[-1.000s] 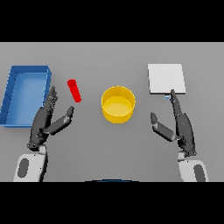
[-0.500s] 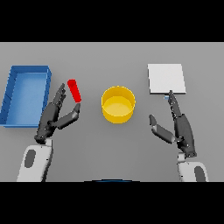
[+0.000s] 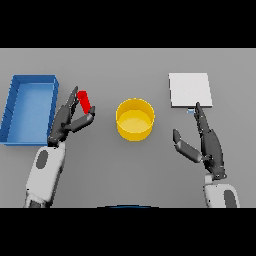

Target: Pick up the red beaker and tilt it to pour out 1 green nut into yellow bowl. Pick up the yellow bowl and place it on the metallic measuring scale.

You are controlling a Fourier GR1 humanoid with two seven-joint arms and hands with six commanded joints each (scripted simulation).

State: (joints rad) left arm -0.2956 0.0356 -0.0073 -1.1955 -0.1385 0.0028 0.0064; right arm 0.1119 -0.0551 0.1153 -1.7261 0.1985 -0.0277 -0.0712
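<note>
Beaker (image 3: 85, 101) stands left of bowl (image 3: 135, 119), long axis leaning up-left. Left hand (image 3: 70, 120) is nearest it: fingers rise along its left side, thumb reaches below its base, open and bracketing it; contact uncertain from this angle, no grip yet. Right hand (image 3: 207, 142) idle, fingers straight, below scale (image 3: 190, 90).

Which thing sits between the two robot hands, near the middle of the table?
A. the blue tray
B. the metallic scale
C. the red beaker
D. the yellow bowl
D: the yellow bowl stands mid-table between the left robot hand and the right robot hand.
</note>
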